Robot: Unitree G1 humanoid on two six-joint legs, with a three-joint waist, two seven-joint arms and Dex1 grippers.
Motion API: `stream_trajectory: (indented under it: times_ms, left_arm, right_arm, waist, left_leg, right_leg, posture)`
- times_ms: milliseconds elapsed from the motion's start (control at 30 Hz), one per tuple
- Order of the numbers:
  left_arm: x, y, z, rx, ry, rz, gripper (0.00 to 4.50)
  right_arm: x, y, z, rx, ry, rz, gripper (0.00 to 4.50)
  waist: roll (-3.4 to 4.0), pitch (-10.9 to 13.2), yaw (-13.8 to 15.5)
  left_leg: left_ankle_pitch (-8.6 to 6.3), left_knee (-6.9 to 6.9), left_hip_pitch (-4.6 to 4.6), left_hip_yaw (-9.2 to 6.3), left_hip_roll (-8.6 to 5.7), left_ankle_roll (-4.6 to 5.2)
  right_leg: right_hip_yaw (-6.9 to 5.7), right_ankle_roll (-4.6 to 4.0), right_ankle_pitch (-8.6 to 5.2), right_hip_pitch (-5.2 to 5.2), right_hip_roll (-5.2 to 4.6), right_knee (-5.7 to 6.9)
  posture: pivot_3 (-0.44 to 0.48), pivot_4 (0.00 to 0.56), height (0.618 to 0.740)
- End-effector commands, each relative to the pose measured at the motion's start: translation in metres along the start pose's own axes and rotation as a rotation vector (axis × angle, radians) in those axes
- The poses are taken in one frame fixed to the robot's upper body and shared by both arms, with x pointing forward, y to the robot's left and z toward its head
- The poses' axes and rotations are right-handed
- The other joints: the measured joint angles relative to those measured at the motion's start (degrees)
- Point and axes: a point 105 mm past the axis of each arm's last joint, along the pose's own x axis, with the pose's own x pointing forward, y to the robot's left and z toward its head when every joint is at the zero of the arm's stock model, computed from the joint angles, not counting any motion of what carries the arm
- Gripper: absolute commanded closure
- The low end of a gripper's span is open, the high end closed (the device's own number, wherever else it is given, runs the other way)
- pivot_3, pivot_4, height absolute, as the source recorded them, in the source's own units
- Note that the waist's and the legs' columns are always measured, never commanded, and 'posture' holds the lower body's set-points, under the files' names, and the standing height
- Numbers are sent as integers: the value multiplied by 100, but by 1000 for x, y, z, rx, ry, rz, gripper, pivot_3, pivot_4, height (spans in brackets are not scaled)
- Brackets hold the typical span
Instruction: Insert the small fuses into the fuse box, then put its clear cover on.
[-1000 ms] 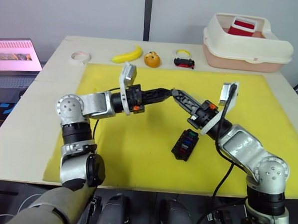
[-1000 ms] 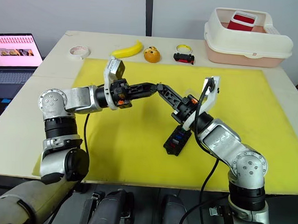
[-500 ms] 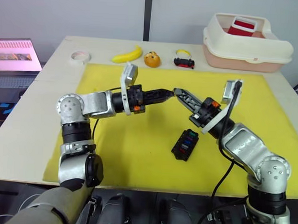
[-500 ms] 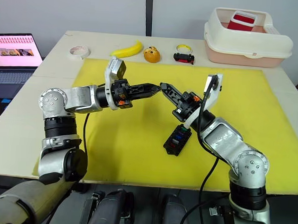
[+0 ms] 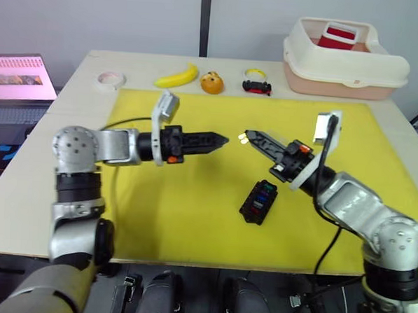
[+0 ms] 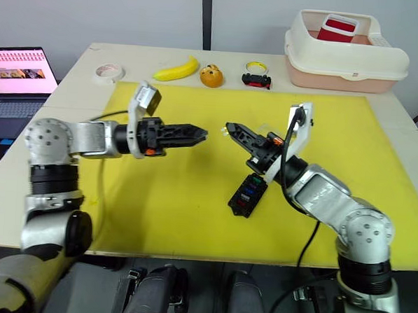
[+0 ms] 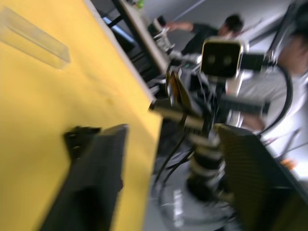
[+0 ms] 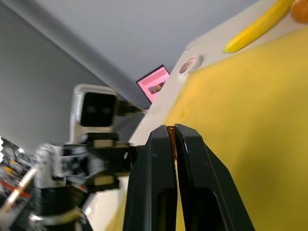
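Yellow matting [image 5: 157, 210] covers most of the bench [image 5: 72, 93], and the fuse box [image 5: 258, 201] lies on it as the landmark, a black block with coloured small fuses [image 5: 262, 197] seated in its slots. Above and just behind the fuse box, the right end effector [image 5: 246, 137] hangs over the mat with its two black fingers pressed together on a thin yellowish fuse [image 8: 173, 140], which shows as a sliver between the tips in the right wrist view. Well to the left of the fuse box, the left end effector [image 5: 222, 138] points towards the right one across a small gap, fingers opening and holding nothing visible. The clear cover [image 7: 34, 42] lies flat on the mat in the left wrist view. Far behind the fuse box sit a banana [image 5: 177, 76], a tape roll [image 5: 111, 78] and a cream bin [image 5: 343, 62].
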Motion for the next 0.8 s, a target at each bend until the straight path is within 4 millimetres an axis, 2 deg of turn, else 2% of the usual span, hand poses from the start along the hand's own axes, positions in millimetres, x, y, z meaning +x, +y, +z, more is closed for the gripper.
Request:
stream_trajectory:
  times_ms: [33,100,133,233,400,500,800]
  left_arm:
    - [2,-7,-10,302,117,-61,1104]
    - [5,-2,-16,465,168,-80,1104]
    - [7,-1,-19,535,190,-97,878]
    - [16,3,-26,714,239,-143,53]
    - [35,14,-40,853,289,-184,53]
    - [47,17,-46,899,300,-201,53]
    - [58,25,-45,941,282,-171,53]
  right_arm:
    - [-21,-3,15,-181,45,-10,4500]
    - [-32,-13,15,-309,121,-52,4500]
    - [-37,-17,15,-368,156,-62,4500]
    - [-48,-27,11,-516,252,-68,4500]
    - [-56,-53,-9,-747,407,-62,4500]
    - [-51,-66,-16,-782,411,-50,4500]
    - [-41,-81,-28,-852,413,-28,4500]
  waist:
    - [1,0,23]
    - [0,0,40]
    - [1,0,61]
    - [1,0,76]
    - [1,0,124]
    - [-1,0,145]
    - [-1,1,152]
  left_leg:
    - [0,-4,0,0,2,0]
    - [-3,-4,0,1,1,5]
    - [-20,-4,-1,-1,2,33]
    - [-24,-3,-2,0,4,40]
    - [-25,-1,-3,2,0,42]
    - [-24,4,-3,2,-2,42]
    - [-23,9,-5,0,-1,41]
  right_leg:
    - [-1,-1,0,1,-1,-6]
    - [-1,-20,-8,4,-3,-12]
    - [-1,-25,-8,4,-4,-15]
    - [1,-28,-7,3,-3,-18]
    - [1,-21,-3,-1,0,-16]
    - [1,-8,4,-1,2,-15]
    - [-1,-4,6,-2,4,-8]
  posture:
    - [0,150,740]
    - [0,150,740]
    - [0,150,740]
    - [0,150,740]
    - [0,150,740]
    - [0,150,740]
    - [0,150,740]
